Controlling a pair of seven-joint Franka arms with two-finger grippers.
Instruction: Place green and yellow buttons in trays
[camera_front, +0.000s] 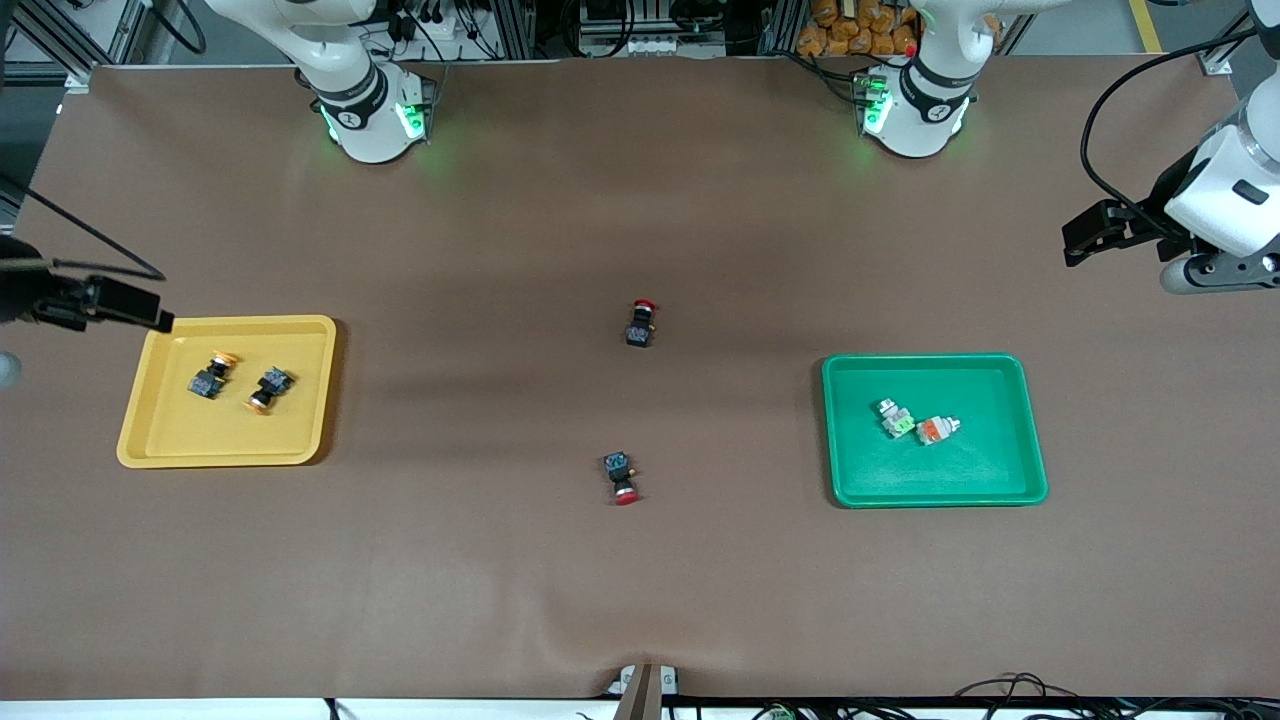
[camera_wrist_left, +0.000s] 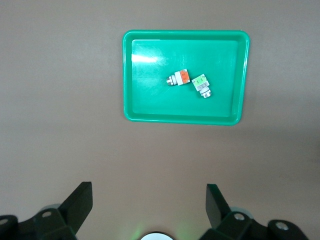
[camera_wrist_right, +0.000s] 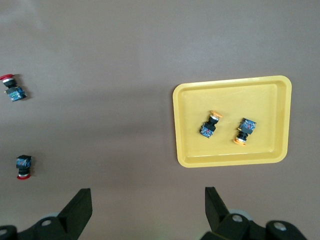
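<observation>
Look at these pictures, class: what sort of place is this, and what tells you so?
Probably a robotics lab. Two robot arms are bolted along one edge of a mat-covered table, cables and metal framing stand at the table's edge by the arms' bases, and switches lie sorted in a yellow tray and a green tray.

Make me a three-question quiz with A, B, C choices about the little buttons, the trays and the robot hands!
1. Where do the two black-bodied, yellow-capped push buttons lie?
A. yellow plastic tray
B. green plastic tray
C. bare table

2. How many red-capped black buttons lie on the brown table?
A. one
B. two
C. four

3. How are the left gripper and right gripper?
A. both open, empty
B. both holding buttons
C. one shut

Answers: 1 A, both sit inside the yellow tray; 2 B, two lie between the trays; 3 A, fingers spread, nothing between.
</observation>
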